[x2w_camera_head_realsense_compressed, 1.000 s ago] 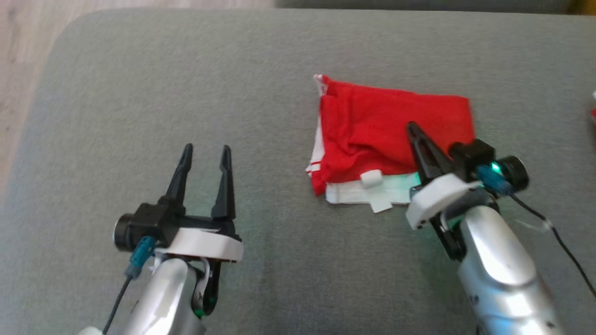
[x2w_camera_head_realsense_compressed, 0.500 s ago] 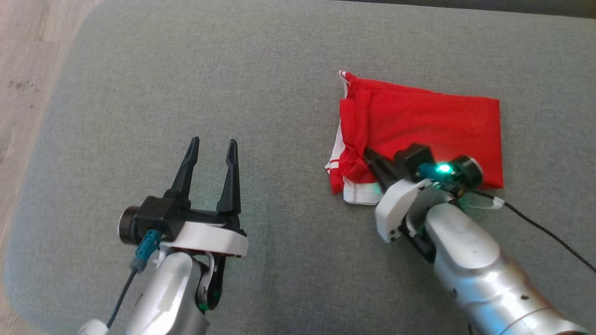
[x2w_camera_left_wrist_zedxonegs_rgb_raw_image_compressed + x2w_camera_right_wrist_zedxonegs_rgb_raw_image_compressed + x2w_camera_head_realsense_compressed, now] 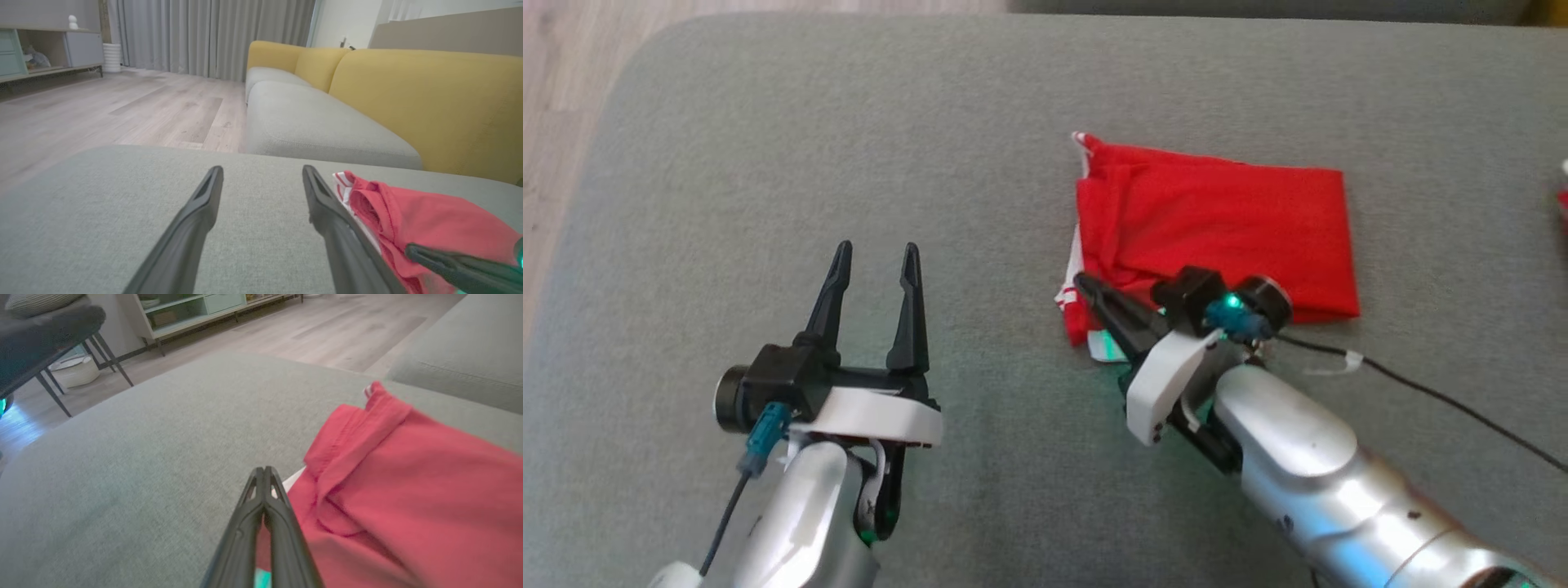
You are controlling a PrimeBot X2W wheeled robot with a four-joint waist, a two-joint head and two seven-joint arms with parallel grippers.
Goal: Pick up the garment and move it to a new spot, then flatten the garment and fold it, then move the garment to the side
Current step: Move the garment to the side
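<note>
Garment, red with white trim, lies folded on the grey cushion, right of middle. Its near edge is partly hidden behind the right claw, which is closed with its tips at the near-left corner; whether they pinch cloth is unclear. The left claw gapes over bare cushion, well apart. A red-and-white scrap is cut off at the right edge.

Bare grey cushion spreads wide left of the folded red garment. The right arm and its cable block the garment's near edge, perhaps touching it.
</note>
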